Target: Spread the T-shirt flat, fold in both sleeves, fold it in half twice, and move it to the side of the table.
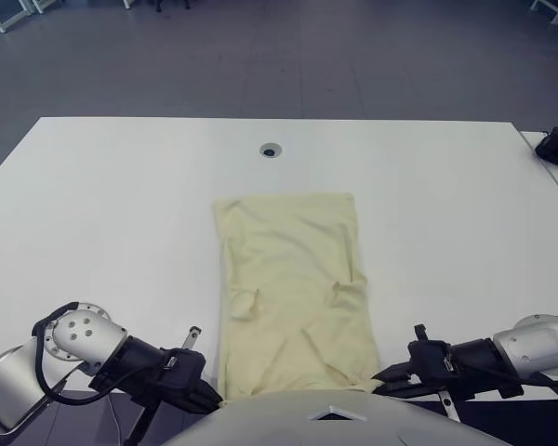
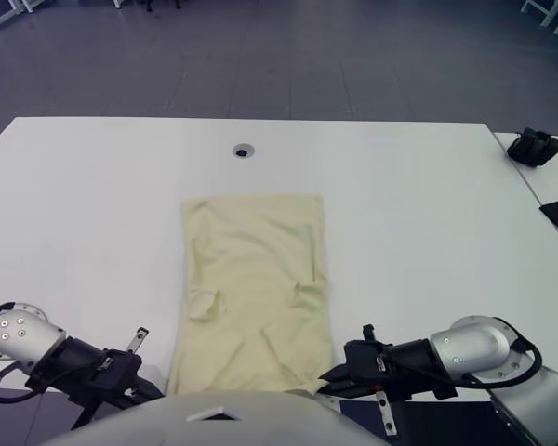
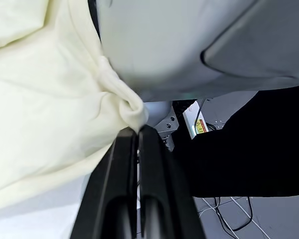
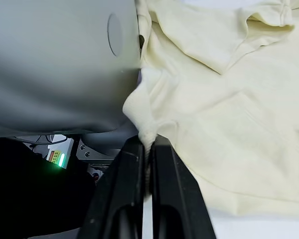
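Hands (image 3: 138, 132) (image 4: 147, 143) on T-shirt (image 1: 293, 288) corners, lengthwise away

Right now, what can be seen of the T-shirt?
The T-shirt is pale yellow, soft-looking cloth, lying flat as a long, lightly wrinkled rectangle on the white table, sleeves apparently folded in. Its near edge reaches the table's front edge, where the left pincer and right pincer are each shut on a corner.

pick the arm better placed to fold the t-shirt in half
Neither wins: left end effector pinches the near left corner of the T-shirt, right end effector the near right corner, so both should probably lift together.
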You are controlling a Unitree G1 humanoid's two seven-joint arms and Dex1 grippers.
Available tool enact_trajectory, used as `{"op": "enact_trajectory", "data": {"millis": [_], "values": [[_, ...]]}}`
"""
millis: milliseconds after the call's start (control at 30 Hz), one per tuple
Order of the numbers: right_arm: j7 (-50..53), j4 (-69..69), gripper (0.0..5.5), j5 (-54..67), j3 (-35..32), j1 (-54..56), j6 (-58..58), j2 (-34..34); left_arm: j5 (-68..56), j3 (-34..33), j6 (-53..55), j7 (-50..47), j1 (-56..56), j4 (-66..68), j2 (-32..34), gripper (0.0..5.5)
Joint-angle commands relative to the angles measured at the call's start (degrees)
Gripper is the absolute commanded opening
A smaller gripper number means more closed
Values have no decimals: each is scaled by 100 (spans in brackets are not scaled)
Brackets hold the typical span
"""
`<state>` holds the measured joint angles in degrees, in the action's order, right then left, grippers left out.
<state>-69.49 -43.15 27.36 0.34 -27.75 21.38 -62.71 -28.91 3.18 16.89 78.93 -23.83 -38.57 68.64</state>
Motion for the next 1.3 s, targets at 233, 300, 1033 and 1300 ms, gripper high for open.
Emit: {"op": "enact_trajectory", "data": {"millis": [233,300,1033,1300], "values": [[-8,719,1,599,336,2974,996,272,-259,175,460,70,2185,1373,-670,0],[-83,1071,1,553,510,3642,1106,374,-215,242,488,113,2596,1664,-801,0],[-528,5118,1,-1053,1403,6392,-168,1956,911,730,3,150,5694,4787,-2299,0],[-608,6421,1,-1445,1381,7123,-702,2448,1137,681,-201,136,6042,5402,-2484,0]]}}
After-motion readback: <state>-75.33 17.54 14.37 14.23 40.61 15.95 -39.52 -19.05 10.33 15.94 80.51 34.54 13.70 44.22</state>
